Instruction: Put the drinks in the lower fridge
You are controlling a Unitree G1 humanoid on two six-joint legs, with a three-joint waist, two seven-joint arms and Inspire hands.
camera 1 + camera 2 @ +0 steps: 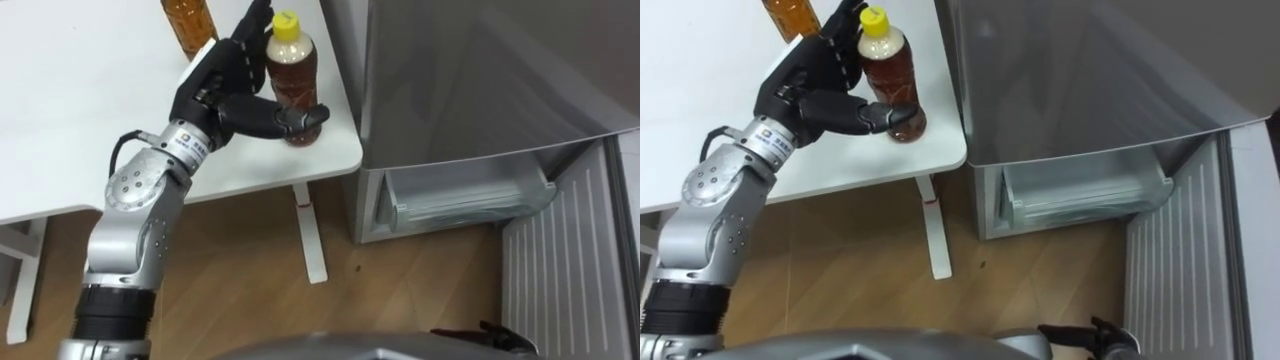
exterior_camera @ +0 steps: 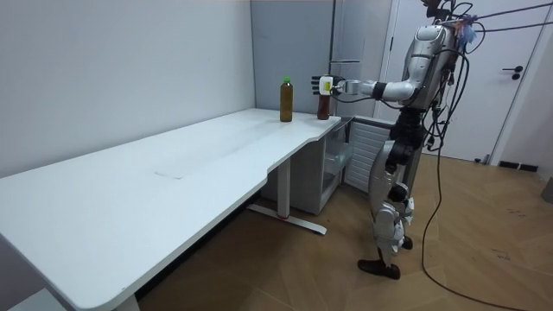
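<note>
In the left eye view, the left hand is open around the brown tea bottle with a yellow cap. The thumb is stretching across the bottle's front high up, and the fingers are rising behind it. The bottle is standing upright near the right-hand corner of the white worktop. The arm is reaching up from the lower left, with the wrist angled towards the bottle. A second, amber bottle is standing just beyond the hand, apart from the first one. To the right, the grey fridge is showing its lower compartment open, with a clear drawer and a ribbed door swung out. A dark shape at the lower edge, likely the right hand, is hanging low, and I cannot tell whether it is spread or curled.

The step in hand seems to be securing the grasp before the lift. The hand is sitting high, so the bottle could tip under the thumb. It calls for a firm squeeze, then a straight lift clear of the neighbouring bottle.

In the room view, the robot is standing upright at the worktop's end beside the fridge. Its left arm is stretching forward, nearly level at chest height.

In the right eye view, the thumb tip is in front of the bottle's upper part, well above the base, which appears to be resting on the worktop close to its edge.
</note>
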